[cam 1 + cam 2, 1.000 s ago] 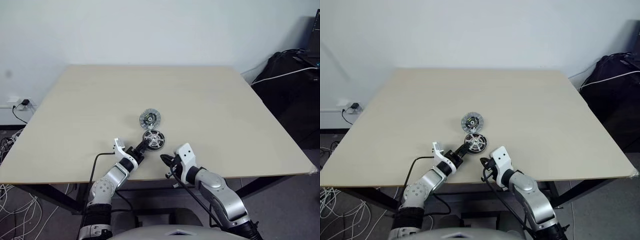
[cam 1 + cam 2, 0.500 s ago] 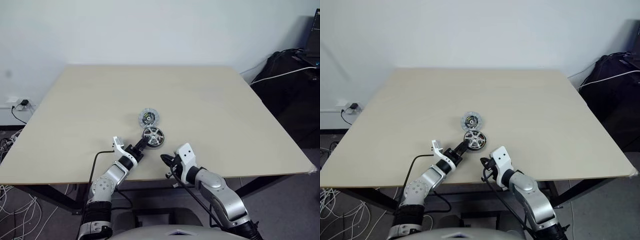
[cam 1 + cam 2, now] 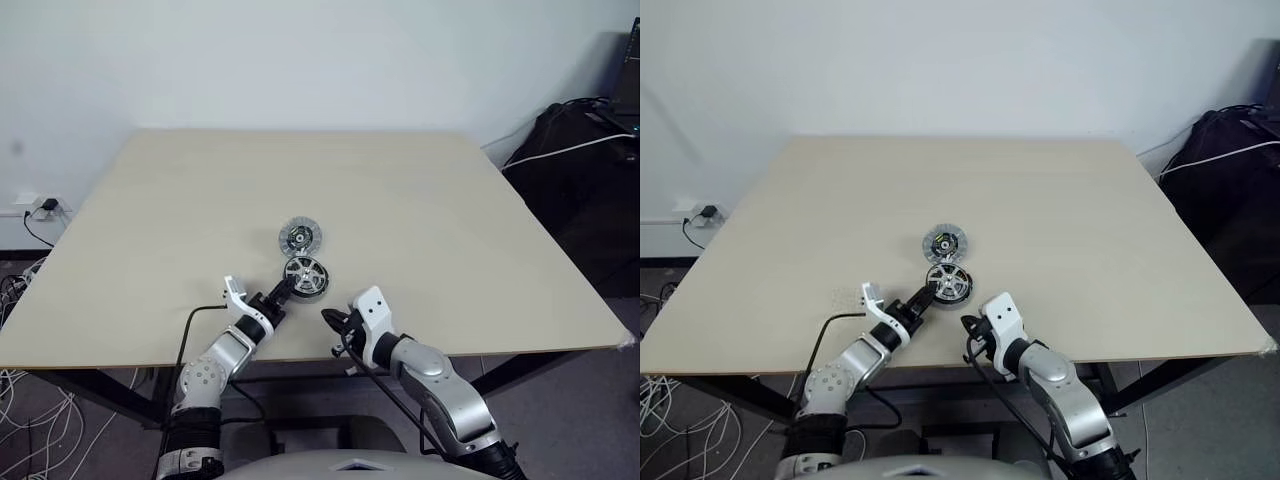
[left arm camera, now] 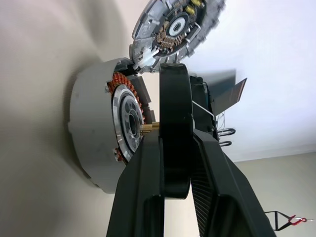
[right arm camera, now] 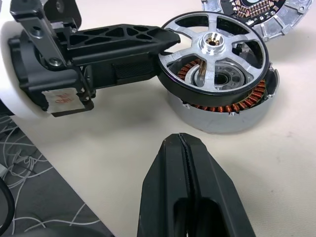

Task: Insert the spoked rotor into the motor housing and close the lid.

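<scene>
A: Where are we w/ the motor?

B: Mid-insert, we'd say. Our left gripper point(image 3: 291, 284) is pinching the spoked rotor point(image 5: 213, 58) by its black rim, fingers clamped on the edge. The rotor sits tilted over the motor housing point(image 5: 224, 111), shaft aimed at the centre bore, copper windings showing under it. Not seated yet: one side rides high.

A: And the right one?

B: Right gripper point(image 5: 183, 148) has its fingers pressed together, nothing in them, parked just beside the housing toward the near edge of the table point(image 3: 450, 210).

A: Lid?

B: The lid point(image 3: 299, 237) lies flat on the table just past the housing, toward the far edge, untouched. So what's left: drop the rotor level and push it home, let go, then fetch the lid and close up.

A: Any writing we can read, brand etc.?

B: None on the motor parts as far as we can tell. There's a small white sticker w/ reddish marks on the left wrist body point(image 5: 61, 98), prob. a label, but too smudged to read.
</scene>
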Controlling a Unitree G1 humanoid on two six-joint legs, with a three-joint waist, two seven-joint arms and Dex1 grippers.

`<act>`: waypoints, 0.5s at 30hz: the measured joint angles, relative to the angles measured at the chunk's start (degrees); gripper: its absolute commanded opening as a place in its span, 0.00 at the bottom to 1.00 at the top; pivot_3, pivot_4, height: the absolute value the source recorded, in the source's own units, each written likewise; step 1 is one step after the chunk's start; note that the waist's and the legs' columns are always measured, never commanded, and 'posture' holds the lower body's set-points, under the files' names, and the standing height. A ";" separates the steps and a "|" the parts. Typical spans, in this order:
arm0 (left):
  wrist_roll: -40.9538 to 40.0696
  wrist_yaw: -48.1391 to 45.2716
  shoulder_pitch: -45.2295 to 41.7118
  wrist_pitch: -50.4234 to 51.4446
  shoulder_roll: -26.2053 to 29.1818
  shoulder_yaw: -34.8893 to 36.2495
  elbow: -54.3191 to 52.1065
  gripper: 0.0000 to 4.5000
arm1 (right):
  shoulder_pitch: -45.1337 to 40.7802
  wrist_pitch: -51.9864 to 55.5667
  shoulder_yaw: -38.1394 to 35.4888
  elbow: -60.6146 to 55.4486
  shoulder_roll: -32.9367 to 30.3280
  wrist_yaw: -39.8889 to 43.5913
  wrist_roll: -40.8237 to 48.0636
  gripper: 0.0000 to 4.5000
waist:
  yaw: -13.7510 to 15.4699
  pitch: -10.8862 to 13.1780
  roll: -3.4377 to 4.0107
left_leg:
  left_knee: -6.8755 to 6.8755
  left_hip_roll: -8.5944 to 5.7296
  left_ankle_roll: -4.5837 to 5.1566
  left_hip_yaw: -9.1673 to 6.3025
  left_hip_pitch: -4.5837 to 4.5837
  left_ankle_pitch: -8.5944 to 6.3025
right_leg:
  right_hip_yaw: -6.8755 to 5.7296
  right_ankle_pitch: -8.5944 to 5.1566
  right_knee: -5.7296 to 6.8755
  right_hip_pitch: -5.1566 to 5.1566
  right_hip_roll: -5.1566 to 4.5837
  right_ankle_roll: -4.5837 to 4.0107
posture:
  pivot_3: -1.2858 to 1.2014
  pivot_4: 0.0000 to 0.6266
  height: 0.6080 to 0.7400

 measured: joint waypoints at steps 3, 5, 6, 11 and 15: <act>-0.03 -0.01 0.02 0.08 -0.01 -0.04 -0.22 0.09 | 0.00 0.00 0.01 0.00 0.00 0.01 0.00 0.00 | -0.01 0.00 0.00 | 0.00 0.00 0.00 0.00 0.00 0.00 | 0.00 0.00 0.00 0.00 0.00 0.00 | 0.52 0.00 1.00; 0.07 -0.04 -0.03 0.07 -0.01 -0.12 -0.20 0.09 | -0.01 0.00 0.02 0.00 -0.01 0.01 -0.02 0.00 | -0.01 0.00 0.00 | 0.00 0.00 0.00 0.00 0.00 0.00 | 0.00 0.00 0.00 0.00 0.00 0.00 | 0.52 0.00 1.00; 0.12 -0.06 -0.15 0.05 -0.01 -0.14 -0.15 0.09 | -0.02 0.00 0.03 0.00 0.00 0.01 -0.03 0.00 | 0.00 0.00 0.00 | 0.00 0.00 0.00 0.00 0.00 0.00 | 0.00 0.00 0.00 0.00 0.00 0.00 | 0.52 0.00 1.00; 0.66 -0.30 -1.94 -0.40 0.13 -0.14 1.76 0.09 | -0.02 0.00 0.04 0.00 -0.01 -0.01 -0.07 0.00 | 0.02 0.00 0.00 | 0.00 -0.01 0.00 0.00 0.00 0.00 | 0.00 0.00 0.00 0.01 0.00 0.00 | 0.52 0.00 1.00; 1.29 -0.34 -3.48 -1.22 0.26 -0.18 3.83 0.09 | 0.00 0.00 0.03 0.00 -0.01 -0.07 -0.13 0.00 | 0.02 0.00 0.00 | 0.00 -0.01 -0.01 0.00 0.00 0.00 | -0.01 0.00 -0.01 0.01 0.01 0.00 | 0.52 0.00 1.00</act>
